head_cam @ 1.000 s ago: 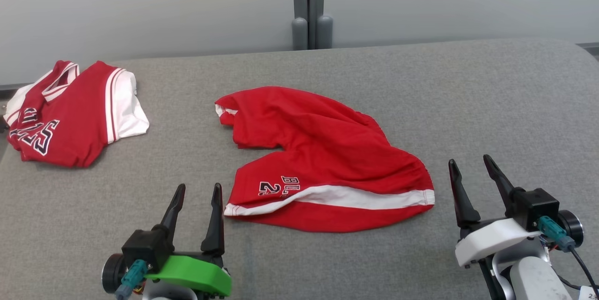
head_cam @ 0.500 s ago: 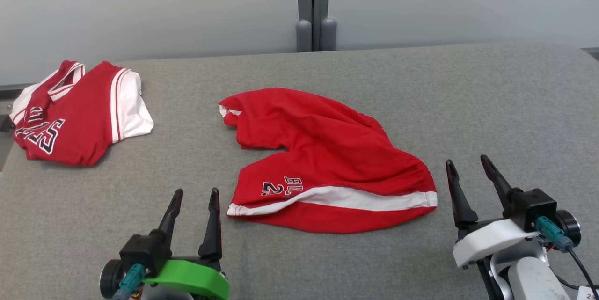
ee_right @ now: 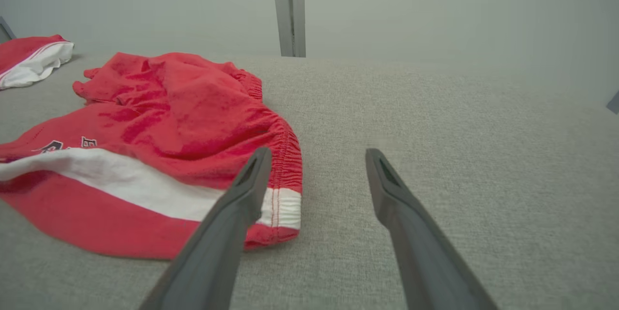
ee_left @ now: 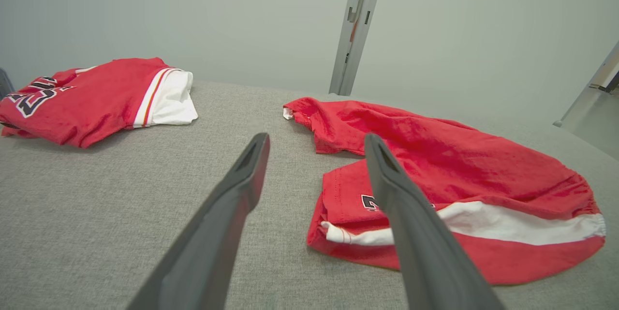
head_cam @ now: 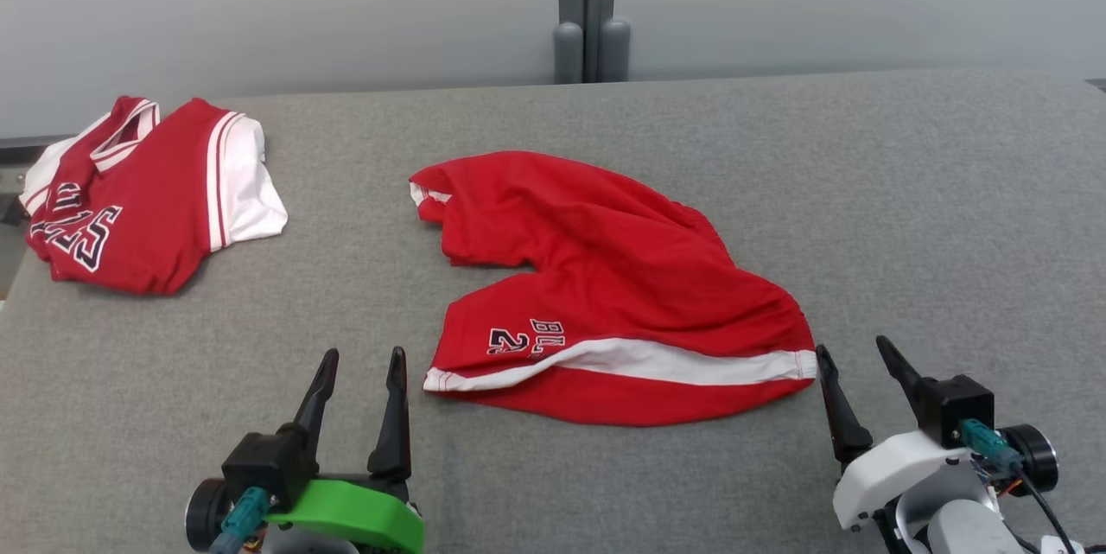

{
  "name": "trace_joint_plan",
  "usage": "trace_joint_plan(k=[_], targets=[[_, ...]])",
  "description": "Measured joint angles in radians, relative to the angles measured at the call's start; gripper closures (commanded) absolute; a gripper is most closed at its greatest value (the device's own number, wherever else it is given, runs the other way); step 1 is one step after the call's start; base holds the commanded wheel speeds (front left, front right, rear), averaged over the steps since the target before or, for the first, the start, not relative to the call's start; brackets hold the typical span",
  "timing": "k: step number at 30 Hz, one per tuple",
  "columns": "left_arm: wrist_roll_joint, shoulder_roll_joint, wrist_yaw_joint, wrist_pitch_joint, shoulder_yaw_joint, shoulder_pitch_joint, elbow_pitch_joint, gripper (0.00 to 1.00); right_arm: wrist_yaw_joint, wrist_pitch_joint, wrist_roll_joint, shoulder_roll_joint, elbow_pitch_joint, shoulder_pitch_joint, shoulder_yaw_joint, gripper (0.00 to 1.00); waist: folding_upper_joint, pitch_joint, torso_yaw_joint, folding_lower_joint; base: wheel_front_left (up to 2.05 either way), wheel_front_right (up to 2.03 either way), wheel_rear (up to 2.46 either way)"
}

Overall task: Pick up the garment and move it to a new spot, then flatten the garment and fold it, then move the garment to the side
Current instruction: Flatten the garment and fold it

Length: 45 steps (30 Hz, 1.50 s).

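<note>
While the left gripper [head_cam: 364, 353] and the right gripper [head_cam: 852, 345] sit at the near edge of the grey table [head_cam: 907, 191], each with fingers spread and holding nothing, the red shorts [head_cam: 605, 295] lie crumpled between them. The leg hem is just beside the left fingertips and the waistband end just beside the right's. Both arms point forward, away from the robot. At the far left lies a folded red-and-white jersey [head_cam: 138, 191].
</note>
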Motion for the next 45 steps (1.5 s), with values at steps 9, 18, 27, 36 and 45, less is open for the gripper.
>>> trace_joint_plan(k=[9,18,27,36,45], targets=[[0.000,0.000,0.000,0.000,-0.004,-0.011,0.002,0.00,0.000,0.033,-0.046,-0.037,0.206,-0.107,0.052,0.00,0.0000,0.040,0.032,0.0000,0.00,0.00,0.00],[0.000,0.000,0.000,0.000,-0.002,-0.020,0.002,0.00,0.000,0.072,0.074,-0.101,0.300,-0.182,0.203,0.64,0.0000,0.065,0.061,0.0000,0.00,0.00,0.00],[-0.004,0.000,-0.015,0.000,-0.037,-0.022,0.034,0.00,0.000,0.061,0.164,-0.130,0.288,-0.200,0.280,1.00,0.0000,0.070,0.052,0.0000,0.00,0.00,0.00],[-0.018,0.005,-0.031,0.013,-0.138,-0.085,0.218,0.00,0.000,0.053,0.186,-0.133,0.277,-0.201,0.304,1.00,0.0000,0.079,0.026,0.0000,0.00,0.00,0.00],[-0.045,0.019,-0.035,0.026,-0.200,-0.172,0.349,0.00,0.000,0.048,0.192,-0.131,0.280,-0.219,0.318,1.00,0.0000,0.101,0.008,0.0000,0.00,0.00,0.00]])
